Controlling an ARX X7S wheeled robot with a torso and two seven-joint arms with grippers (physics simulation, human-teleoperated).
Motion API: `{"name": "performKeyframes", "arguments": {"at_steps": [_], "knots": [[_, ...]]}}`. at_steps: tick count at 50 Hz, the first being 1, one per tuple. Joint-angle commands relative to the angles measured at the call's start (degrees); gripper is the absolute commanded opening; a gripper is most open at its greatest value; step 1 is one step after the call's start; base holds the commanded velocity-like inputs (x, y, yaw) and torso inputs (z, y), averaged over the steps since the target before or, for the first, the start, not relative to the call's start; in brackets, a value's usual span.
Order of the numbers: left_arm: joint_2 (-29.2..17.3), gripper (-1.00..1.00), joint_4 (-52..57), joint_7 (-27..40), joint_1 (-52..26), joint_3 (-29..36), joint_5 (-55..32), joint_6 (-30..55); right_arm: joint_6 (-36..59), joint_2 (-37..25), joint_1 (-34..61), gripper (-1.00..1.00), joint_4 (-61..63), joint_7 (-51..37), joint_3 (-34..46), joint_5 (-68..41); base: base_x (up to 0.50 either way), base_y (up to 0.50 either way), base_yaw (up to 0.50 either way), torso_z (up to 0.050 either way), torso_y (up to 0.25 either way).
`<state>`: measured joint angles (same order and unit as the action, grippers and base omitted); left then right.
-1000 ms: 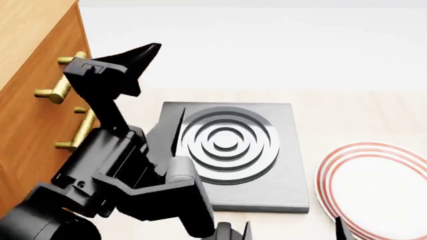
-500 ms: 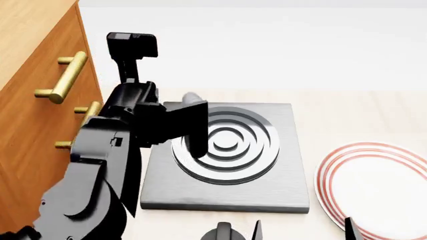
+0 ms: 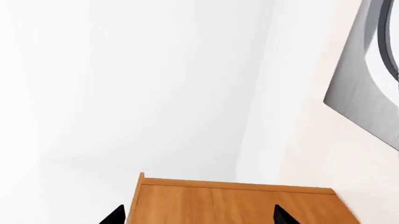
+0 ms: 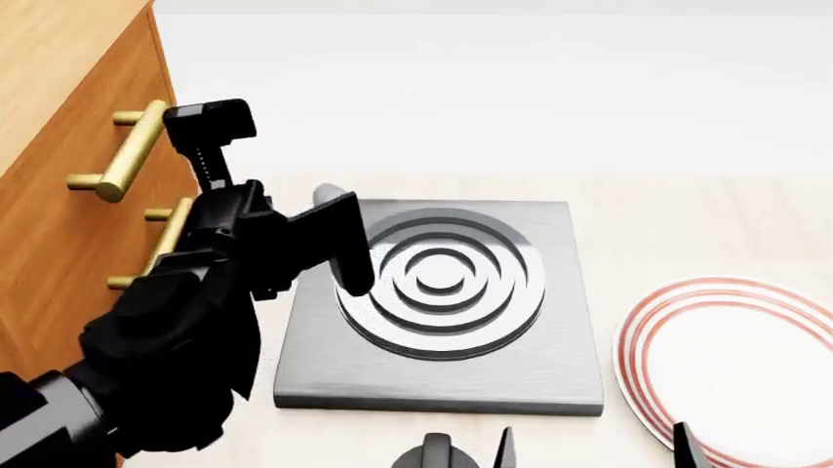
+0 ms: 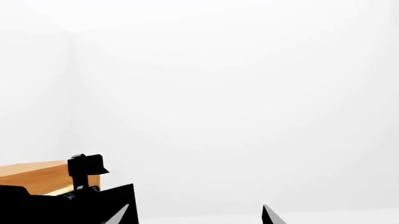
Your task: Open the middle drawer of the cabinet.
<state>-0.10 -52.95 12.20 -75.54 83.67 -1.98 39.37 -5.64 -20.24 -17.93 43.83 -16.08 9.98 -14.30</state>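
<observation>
Middle drawer [image 4: 59, 249]: located on the cabinet [image 4: 65, 58] at the left edge of the head view, directly below the uppermost drawer. Its brass bar handle [image 4: 156, 252] is partly hidden behind the left arm. As far as the head view shows, the drawer front sits flush with the cabinet face; judged closed. The upper handle [image 4: 128, 151] is fully visible and untouched.

Left gripper [image 3: 198, 215]: raised in front of the cabinet face, near the handles but not seen in contact with either. In the left wrist view only two dark fingertips [image 3: 283, 217] show at the frame edge, set well apart, with nothing between them; the jaws are spread. That view looks over the cabinet's top edge toward the white wall, so the gripper is judged not yet aligned with the middle handle.

Right gripper [image 5: 194, 215]: two tips apart and empty, low at the front of the table, well away from the cabinet.

Surroundings: grey hotplate [image 4: 443, 302] beside the cabinet; red-rimmed plate [image 4: 735, 366] further right.

Assessment: approach stage only. Outstanding: lower and align the left gripper with the middle handle, close on it, pull outward.
</observation>
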Motion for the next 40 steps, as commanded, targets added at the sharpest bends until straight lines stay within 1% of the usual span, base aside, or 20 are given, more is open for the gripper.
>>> {"name": "performKeyframes", "arguments": {"at_steps": [1, 16, 33, 40], "knots": [[0.1, 1.0, -5.3, 6.0, 0.4, 5.5, -8.0, -1.9, -0.1, -0.3, 0.1, 1.0, -0.2, -0.2, 0.1, -0.5, 0.0, 0.0, 0.0, 0.0, 0.0], [0.1, 1.0, -7.1, 7.7, 2.9, 5.3, -6.5, -4.7, 0.2, -0.6, 0.5, 1.0, -0.2, -0.5, 0.4, -0.7, 0.0, 0.0, 0.0, 0.0, 0.0], [0.1, 1.0, -8.0, 8.6, 6.2, 5.2, -6.7, -5.2, 0.1, -1.0, 0.6, 1.0, -0.2, -0.8, 0.5, -0.9, 0.0, 0.0, 0.0, 0.0, 0.0], [0.1, 1.0, -8.7, 9.6, 6.4, 5.2, -6.4, -4.7, -0.2, -1.2, 0.3, 1.0, -0.2, -0.9, 0.5, -1.0, 0.0, 0.0, 0.0, 0.0, 0.0]]}}
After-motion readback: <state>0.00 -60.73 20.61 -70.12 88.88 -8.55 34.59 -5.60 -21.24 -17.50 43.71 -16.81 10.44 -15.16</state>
